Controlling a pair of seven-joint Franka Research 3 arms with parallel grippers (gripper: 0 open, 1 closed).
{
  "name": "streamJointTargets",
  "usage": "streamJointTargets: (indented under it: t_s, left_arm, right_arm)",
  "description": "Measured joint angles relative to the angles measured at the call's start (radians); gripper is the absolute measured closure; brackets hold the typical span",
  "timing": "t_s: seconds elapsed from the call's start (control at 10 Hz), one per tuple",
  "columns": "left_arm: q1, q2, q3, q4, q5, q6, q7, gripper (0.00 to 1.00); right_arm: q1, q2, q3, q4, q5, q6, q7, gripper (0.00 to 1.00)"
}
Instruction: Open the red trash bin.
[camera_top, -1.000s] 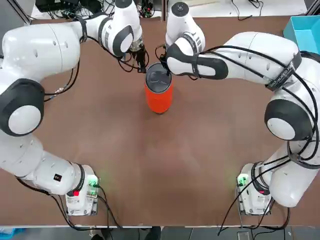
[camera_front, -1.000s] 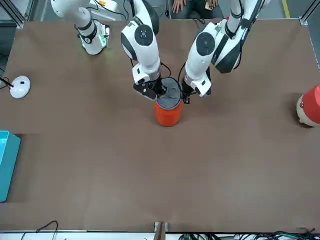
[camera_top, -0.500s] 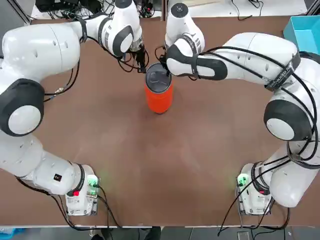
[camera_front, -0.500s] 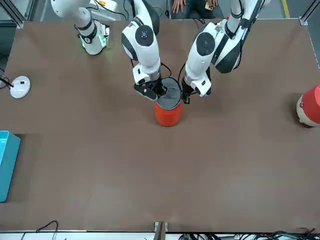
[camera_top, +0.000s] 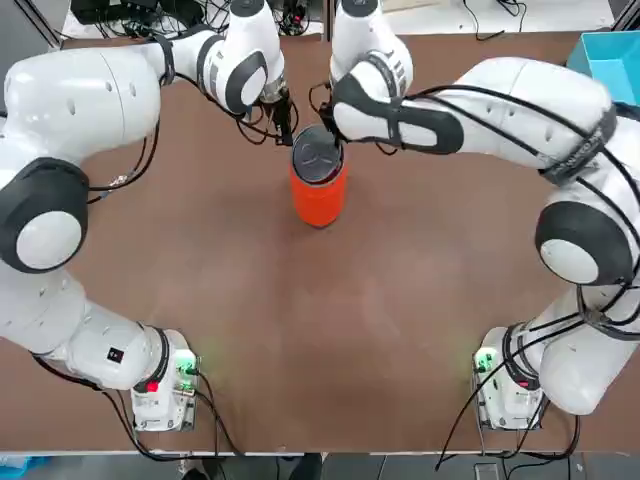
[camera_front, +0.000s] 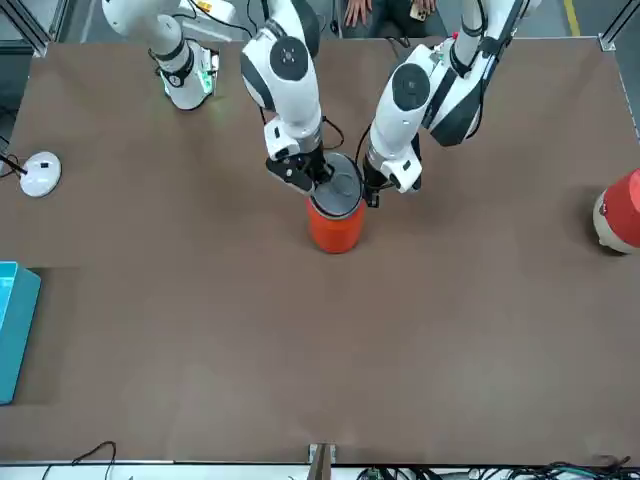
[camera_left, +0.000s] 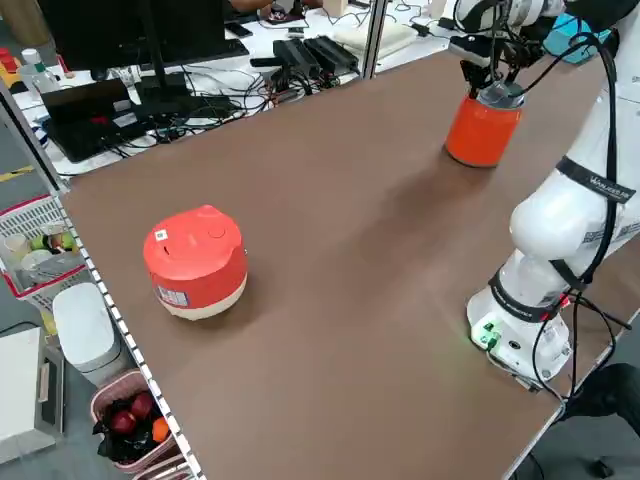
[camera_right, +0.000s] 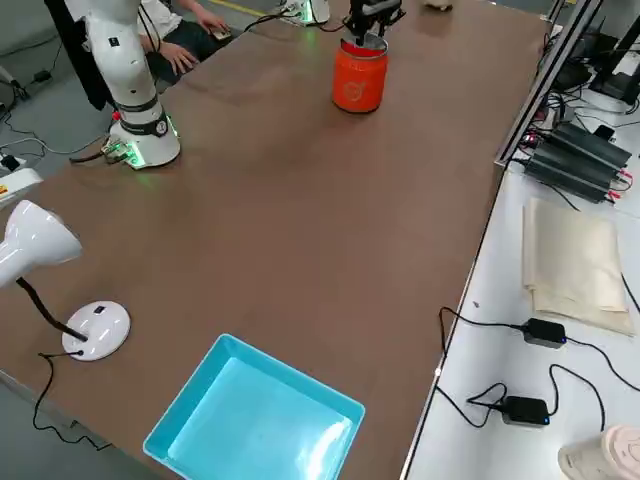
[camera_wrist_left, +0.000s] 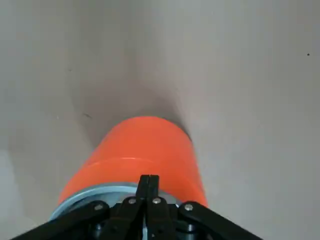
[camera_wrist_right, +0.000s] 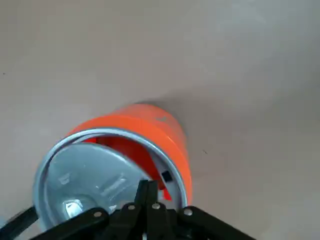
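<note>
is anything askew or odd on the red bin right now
Yes, the silver lid of the red trash bin sits tilted inside its rim, one edge dipped so the red inside shows in the right wrist view. The right gripper, shut, presses at that edge; the left gripper, shut, sits at the rim. No spill or damage shows.

Brown bench (camera_front: 320, 340), mostly bare.

Red-and-white rounded object (camera_left: 195, 262) upright nr bench's left edge, label on its side; seen at pic's right edge in front view (camera_front: 620, 212).

Light blue box (camera_right: 258, 422), open top, at bench's right far corner; also top view (camera_top: 607, 62) and front view (camera_front: 15, 325).

Small white round puck w/ cable (camera_front: 40, 172) on bench, right side; in right side view (camera_right: 96, 329), a white lamp-like head just beside it.

Off bench: monitor + cables (camera_left: 150, 60), pink basket w/ fruit (camera_left: 135, 425), folded cloth (camera_right: 580, 262), power bricks (camera_right: 530, 330). Person's hand (camera_front: 358, 10) past bench edge.
</note>
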Motion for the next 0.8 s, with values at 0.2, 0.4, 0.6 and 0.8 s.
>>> streamJointTargets:
  t_s: [0.2, 0.4, 0.6, 0.8]
  left_arm:
    - [0.000, 0.000, 0.000, 0.000, 0.000, 0.000, 0.000, 0.99]
    - [0.005, -0.002, 0.001, 0.004, 0.000, 0.011, 0.002, 0.96]
    - [0.034, -0.019, 0.006, 0.055, 0.002, -0.014, 0.056, 0.88]
    - [0.102, -0.042, 0.011, 0.177, 0.021, -0.167, 0.160, 0.62]
  right_arm:
    - [-0.020, -0.070, -0.020, 0.020, -0.006, -0.088, -0.035, 0.99]
    - [-0.104, -0.135, -0.046, 0.043, -0.014, -0.202, -0.175, 0.99]
    - [-0.242, -0.215, -0.085, 0.062, -0.017, -0.309, -0.385, 0.98]
    - [-0.392, -0.296, -0.120, 0.064, -0.018, -0.381, -0.617, 0.97]
